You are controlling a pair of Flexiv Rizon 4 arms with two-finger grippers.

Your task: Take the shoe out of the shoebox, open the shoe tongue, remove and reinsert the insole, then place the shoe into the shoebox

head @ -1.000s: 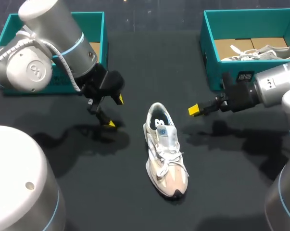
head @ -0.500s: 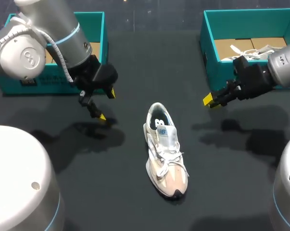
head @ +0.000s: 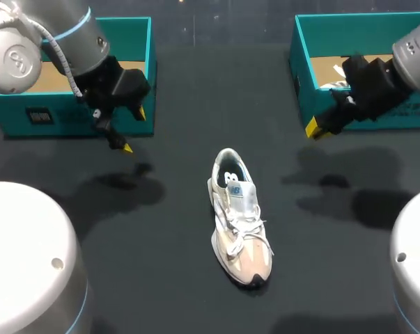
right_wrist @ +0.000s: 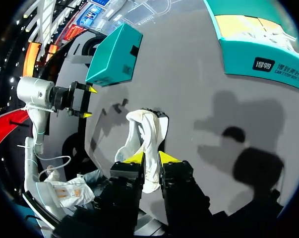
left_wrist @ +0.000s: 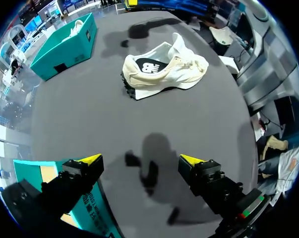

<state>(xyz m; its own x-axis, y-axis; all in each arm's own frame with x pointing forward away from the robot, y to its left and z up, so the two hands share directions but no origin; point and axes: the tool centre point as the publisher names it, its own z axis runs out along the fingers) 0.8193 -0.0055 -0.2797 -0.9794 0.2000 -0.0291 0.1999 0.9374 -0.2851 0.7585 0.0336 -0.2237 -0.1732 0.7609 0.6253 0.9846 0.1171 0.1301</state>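
At table centre, the sneaker stands on its sole on the black table, toe toward me, well apart from both grippers and outside both shoeboxes. My left gripper hangs just in front of the left shoebox, fingers spread wide and empty. My right gripper hangs just beside the front wall of the right shoebox, fingers drawn nearly together and holding nothing. Hazard, as I judge it: nothing pins the sneaker, so a one-sided pull on the laced tongue would drag or tip it. A right approach with the fingers this close would shove the sneaker rather than take hold. The head view merges the right fingertips into one yellow patch, while the right wrist view shows the narrow slit between them. The left wrist view shows the full width of the left opening.
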